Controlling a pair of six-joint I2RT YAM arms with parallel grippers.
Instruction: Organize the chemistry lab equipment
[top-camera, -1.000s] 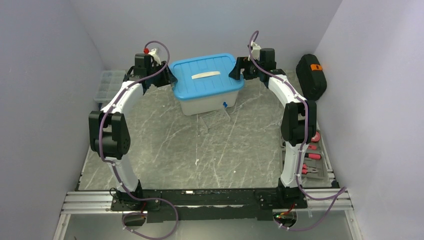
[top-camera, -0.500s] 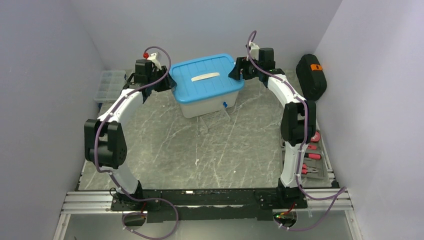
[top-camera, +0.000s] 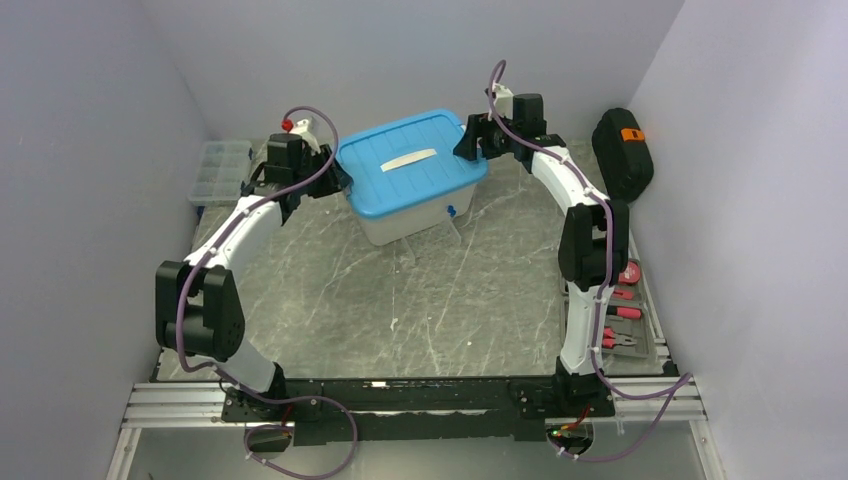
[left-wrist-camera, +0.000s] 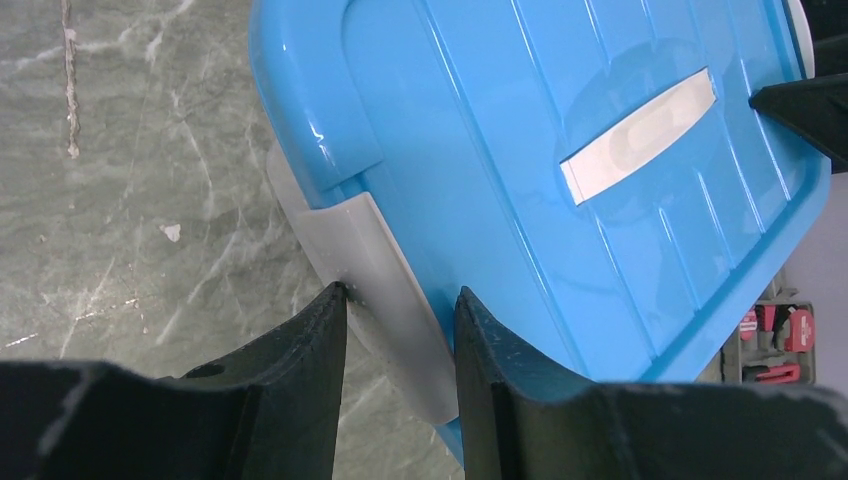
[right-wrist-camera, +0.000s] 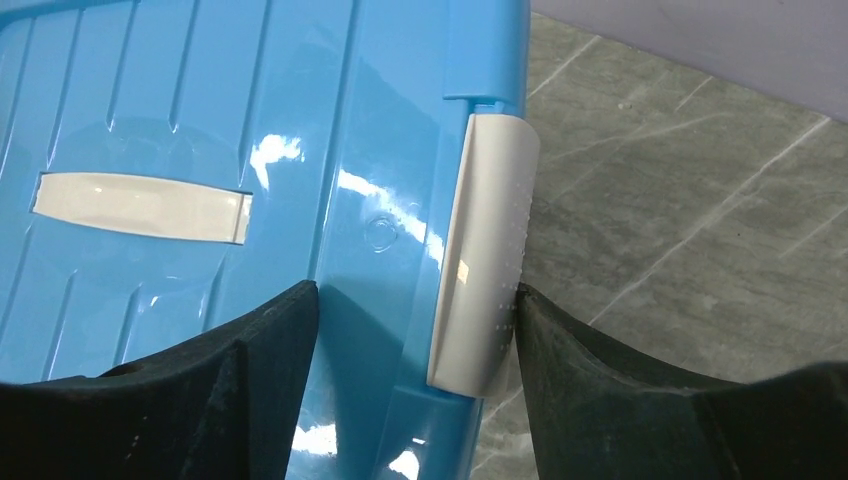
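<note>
Both pincers have narrowed. The left pincer (left-wrist-camera: 400, 292) grips the left latch (left-wrist-camera: 385, 250) and the right pincer (right-wrist-camera: 415, 290) clamps the right latch (right-wrist-camera: 480, 250). The blue-lidded box (top-camera: 410, 160) has shifted slightly, so it is likely being turned.

Storage bin (top-camera: 400, 218), translucent white body, far centre of grey marbled table (top-camera: 400, 310), set askew to the table edges. Blue lid (top-camera: 430, 135) ribbed, white recessed handle (top-camera: 407, 158) at its middle. Left latch (left-wrist-camera: 385, 290) and right latch (right-wrist-camera: 480, 250), both pale grey, folded down over the lid's ends. Clear compartment organizer (top-camera: 218, 170) far left by the wall. Black case (top-camera: 622, 160) with orange catch (top-camera: 630, 134) far right. Red-handled hand tools (top-camera: 625, 315) on a grey tray at the right edge
</note>
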